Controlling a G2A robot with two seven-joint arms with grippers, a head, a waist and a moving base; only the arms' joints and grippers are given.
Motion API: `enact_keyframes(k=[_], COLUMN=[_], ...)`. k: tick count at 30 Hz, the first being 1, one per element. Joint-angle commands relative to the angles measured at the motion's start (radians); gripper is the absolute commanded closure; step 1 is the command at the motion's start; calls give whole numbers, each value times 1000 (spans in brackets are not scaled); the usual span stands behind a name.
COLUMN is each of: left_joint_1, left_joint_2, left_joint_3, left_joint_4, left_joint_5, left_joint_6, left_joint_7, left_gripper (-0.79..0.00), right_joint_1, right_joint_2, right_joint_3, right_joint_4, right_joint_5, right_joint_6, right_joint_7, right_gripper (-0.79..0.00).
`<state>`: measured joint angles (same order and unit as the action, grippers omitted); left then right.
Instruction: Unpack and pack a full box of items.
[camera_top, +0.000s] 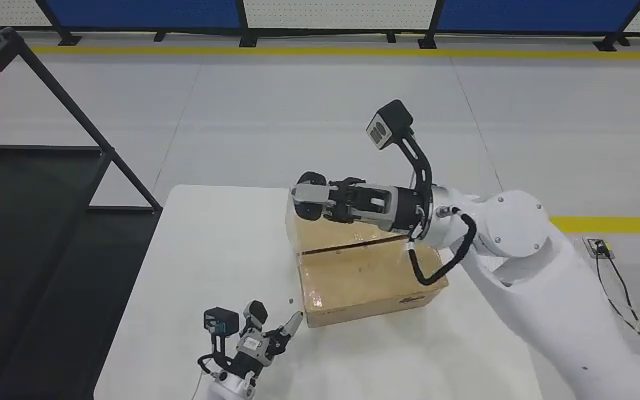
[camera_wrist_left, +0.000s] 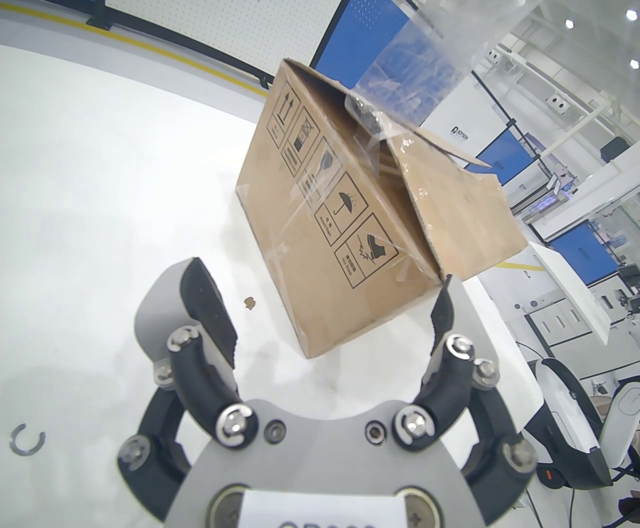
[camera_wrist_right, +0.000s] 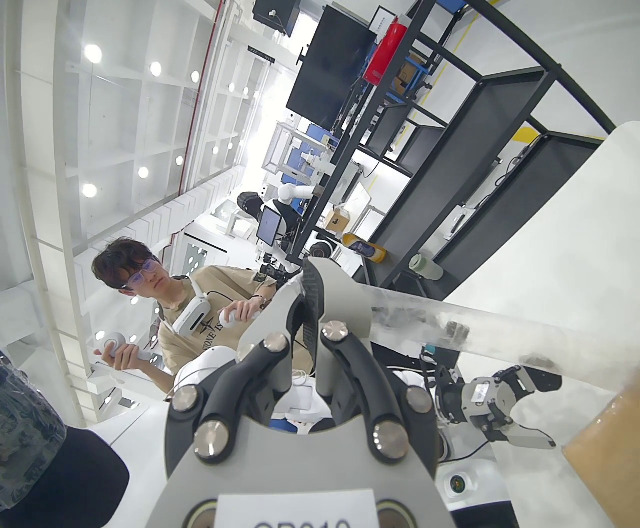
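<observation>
Right gripper (camera_wrist_right: 311, 285) is pinched tight on one end of a strip of clear packing tape (camera_wrist_right: 480, 332), and we see it held up above the far end of the cardboard box (camera_top: 365, 270). Tape's got some small dark bits (camera_wrist_left: 365, 115) stuck to it, but we can't make out what they are. Left gripper (camera_wrist_left: 320, 275) is spread wide with nothing in it, down low by the box's near corner. Box sits on the white table (camera_top: 200, 260) with one flap sticking out, and whatever's inside is hidden from us. Close to the left gripper, a tiny brown crumb (camera_wrist_left: 248, 302) and a small metal C-ring (camera_wrist_left: 26, 440) lie on the table.
</observation>
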<state>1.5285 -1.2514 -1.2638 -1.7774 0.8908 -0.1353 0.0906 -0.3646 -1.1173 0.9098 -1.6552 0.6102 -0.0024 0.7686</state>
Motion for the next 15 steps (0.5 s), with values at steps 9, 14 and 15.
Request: enact_keyframes(k=[9,14,15], left_joint_1=[17,24,25], left_joint_2=[-1,-2,-2], left_joint_3=[-7,-11,-12], left_joint_4=[1,-1,0], left_joint_5=[-1,-1,-3], left_joint_6=[-14,-20,-21], left_joint_7=[11,15,18], left_gripper=[-785,-785,-785], right_joint_1=[39,54,56], right_joint_2=[-37,-53,-55], right_joint_3=[-55,-74,-75], right_joint_4=[11,32,35], right_joint_5=[16,18,19], right_joint_6=[-2,5,5], right_joint_7=[-45,-49,-49], right_gripper=[0,0,0])
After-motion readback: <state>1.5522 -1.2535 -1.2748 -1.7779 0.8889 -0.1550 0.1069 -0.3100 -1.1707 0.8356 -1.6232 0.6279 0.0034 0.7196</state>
